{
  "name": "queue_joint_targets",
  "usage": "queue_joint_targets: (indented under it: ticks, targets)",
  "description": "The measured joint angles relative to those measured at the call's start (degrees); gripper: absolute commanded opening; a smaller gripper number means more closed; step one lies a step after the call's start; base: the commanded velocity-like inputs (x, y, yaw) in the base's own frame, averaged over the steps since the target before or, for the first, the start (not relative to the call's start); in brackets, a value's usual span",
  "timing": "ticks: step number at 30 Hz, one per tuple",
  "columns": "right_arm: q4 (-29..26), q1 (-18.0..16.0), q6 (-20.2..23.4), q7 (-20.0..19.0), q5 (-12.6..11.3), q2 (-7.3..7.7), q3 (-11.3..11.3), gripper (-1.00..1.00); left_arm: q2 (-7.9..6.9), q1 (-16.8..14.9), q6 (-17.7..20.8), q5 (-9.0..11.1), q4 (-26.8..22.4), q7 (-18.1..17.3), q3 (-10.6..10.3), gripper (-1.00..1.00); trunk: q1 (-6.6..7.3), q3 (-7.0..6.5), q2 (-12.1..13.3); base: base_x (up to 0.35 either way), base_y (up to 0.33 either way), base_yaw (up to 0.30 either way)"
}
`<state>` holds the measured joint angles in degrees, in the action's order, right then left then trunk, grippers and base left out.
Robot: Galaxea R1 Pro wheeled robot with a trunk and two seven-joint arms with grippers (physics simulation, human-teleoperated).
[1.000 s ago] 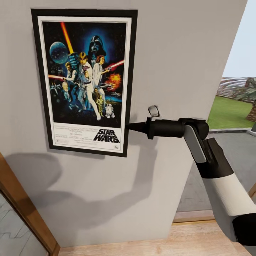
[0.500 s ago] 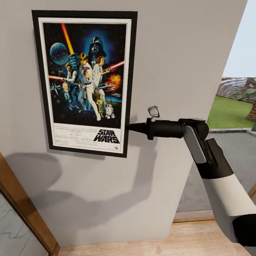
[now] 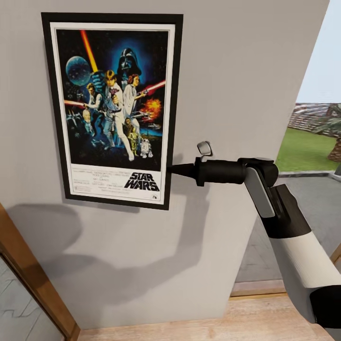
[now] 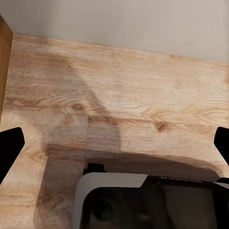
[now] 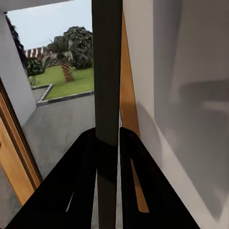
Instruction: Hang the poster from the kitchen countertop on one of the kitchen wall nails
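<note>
Two right fingers (image 5: 107,143) pinch the poster (image 3: 113,109) edge; left fingers (image 4: 9,150) spread over floor (image 4: 124,100)

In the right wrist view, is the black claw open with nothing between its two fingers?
No: the right claw is closed on the thin dark edge of the black-framed Star Wars poster, which passes between its two black fingers.

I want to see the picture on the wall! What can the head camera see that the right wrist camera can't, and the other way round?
Head view alone: the poster's whole front, with its figures, lightsabers and title, flat against the grey wall. Right wrist view alone: the poster edge-on, a thin dark strip between the two fingers of the right pincer, which is shut on it. Both: the poster, the pincer, the wall, and green grass outside.
</note>
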<state>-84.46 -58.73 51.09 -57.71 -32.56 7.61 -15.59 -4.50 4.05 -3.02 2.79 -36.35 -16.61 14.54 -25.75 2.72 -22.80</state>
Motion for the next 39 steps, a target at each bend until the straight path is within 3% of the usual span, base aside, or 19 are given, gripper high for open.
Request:
queue_joint_targets:
  ticks: [39]
  targets:
    - [0.0,0.0,0.0,0.0,0.0,0.00,0.0,-1.00,0.00,0.0,0.0,0.0,0.0,0.0,0.0,1.00,0.00,0.00,0.0,0.000,0.031,0.000]
